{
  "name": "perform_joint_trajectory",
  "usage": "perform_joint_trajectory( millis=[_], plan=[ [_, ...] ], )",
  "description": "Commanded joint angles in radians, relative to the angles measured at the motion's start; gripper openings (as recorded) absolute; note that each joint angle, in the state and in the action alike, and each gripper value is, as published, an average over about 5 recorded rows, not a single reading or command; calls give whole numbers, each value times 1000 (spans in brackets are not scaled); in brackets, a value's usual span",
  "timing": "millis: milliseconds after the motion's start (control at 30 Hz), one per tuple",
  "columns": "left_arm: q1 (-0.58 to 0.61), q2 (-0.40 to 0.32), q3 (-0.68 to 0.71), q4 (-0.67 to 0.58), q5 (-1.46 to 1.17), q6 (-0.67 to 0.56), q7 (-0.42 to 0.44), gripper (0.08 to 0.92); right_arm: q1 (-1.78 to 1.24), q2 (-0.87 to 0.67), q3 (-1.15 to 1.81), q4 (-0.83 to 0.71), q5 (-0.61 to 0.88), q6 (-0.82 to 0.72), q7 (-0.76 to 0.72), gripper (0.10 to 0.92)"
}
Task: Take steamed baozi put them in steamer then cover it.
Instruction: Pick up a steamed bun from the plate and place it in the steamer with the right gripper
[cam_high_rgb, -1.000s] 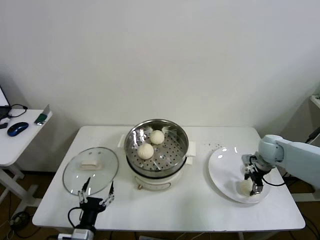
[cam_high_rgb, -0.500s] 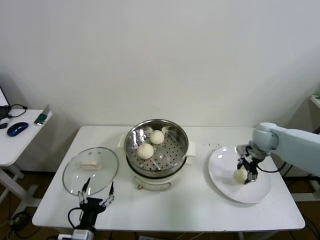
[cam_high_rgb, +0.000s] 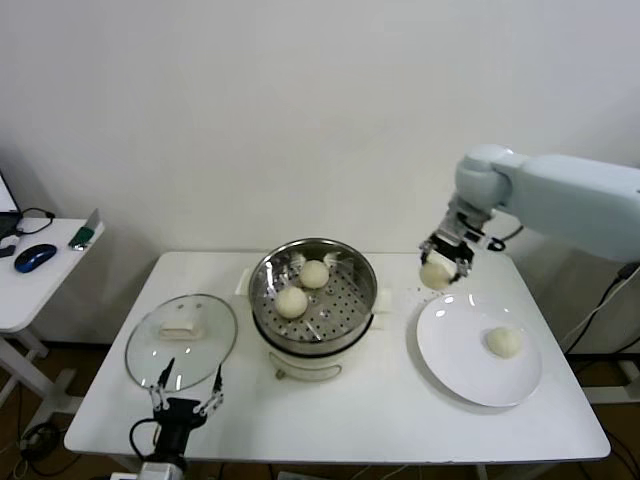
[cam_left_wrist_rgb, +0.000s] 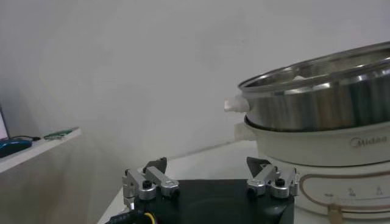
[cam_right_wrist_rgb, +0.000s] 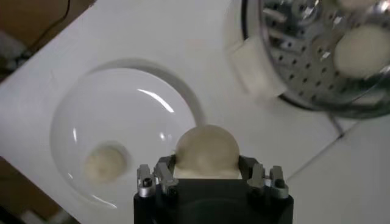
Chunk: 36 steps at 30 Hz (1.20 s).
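Baozi sits clamped between the closed fingers of the right gripper, raised above the table with the steamer off to its left and the plate just below.

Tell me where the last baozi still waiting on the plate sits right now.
In the head view the baozi lies alone on the white plate, right of the steamer.
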Motion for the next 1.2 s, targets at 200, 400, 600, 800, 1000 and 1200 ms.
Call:
perform_joint_trajectory(
  millis=[200, 400, 600, 800, 1000, 1200],
  plan=[
    [13, 3, 1, 2, 2, 1, -5, 823, -4, 352, 120, -10, -69, 213, -40, 687],
    [13, 3, 2, -4, 1, 3, -6, 823, -98, 420, 117, -40, -110, 211, -45, 687],
    [20, 11, -7, -5, -3, 1, -6, 823, -192, 457, 106, -67, -134, 205, -48, 687],
    [23, 14, -13, 7, -11, -5, -6, 823, -245, 481, 99, -76, -152, 202, -46, 687],
    [20, 15, -19, 19, -19, -5, -7, 823, -254, 494, 83, -76, -143, 195, -48, 687],
    [17, 16, -18, 22, -22, -4, -7, 823, -256, 483, 70, -63, -139, 187, -48, 687]
  ],
)
